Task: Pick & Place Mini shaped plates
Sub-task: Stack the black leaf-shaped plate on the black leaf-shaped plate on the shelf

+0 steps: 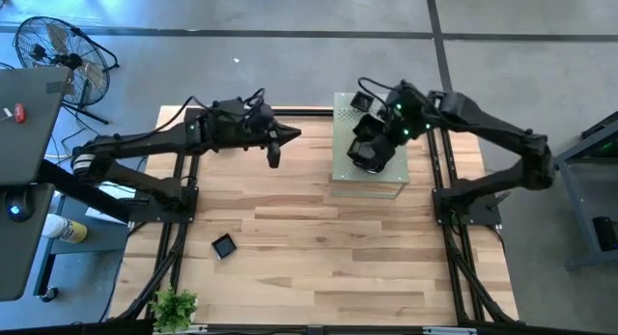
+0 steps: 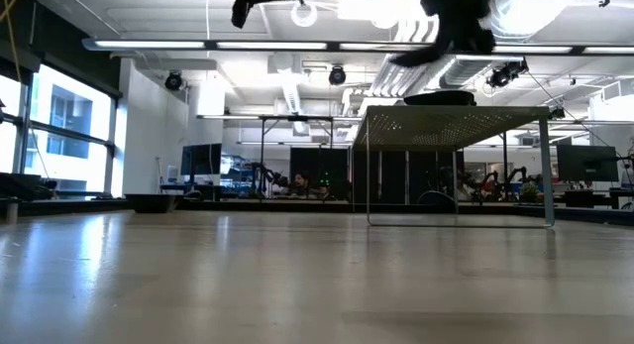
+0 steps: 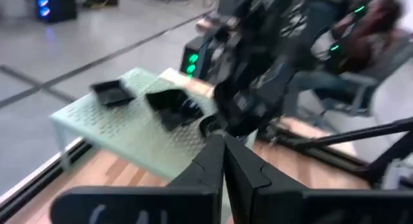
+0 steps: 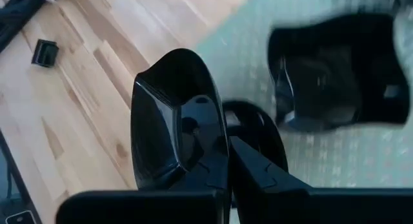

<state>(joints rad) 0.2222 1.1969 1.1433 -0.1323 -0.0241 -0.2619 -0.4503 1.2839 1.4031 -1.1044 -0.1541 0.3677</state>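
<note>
Gripping a glossy black plate (image 4: pixel 171 114) by its rim, our right pincer (image 4: pixel 227 161) hovers over the green board (image 1: pixel 369 142); our left pincer (image 3: pixel 224 161), fingers together, waits.

My right gripper (image 4: pixel 227 161) is raised, wrist bent down, its fingers clamped together. My left arm reaches inward, and its gripper (image 3: pixel 224 161) hangs in the air with fingers seemingly pressed closed.

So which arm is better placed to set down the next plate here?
The right. Its gripper is already shut on a glossy black plate above the pale green board, where other plates sit. The left gripper hangs shut and empty over the bare wooden table.
</note>
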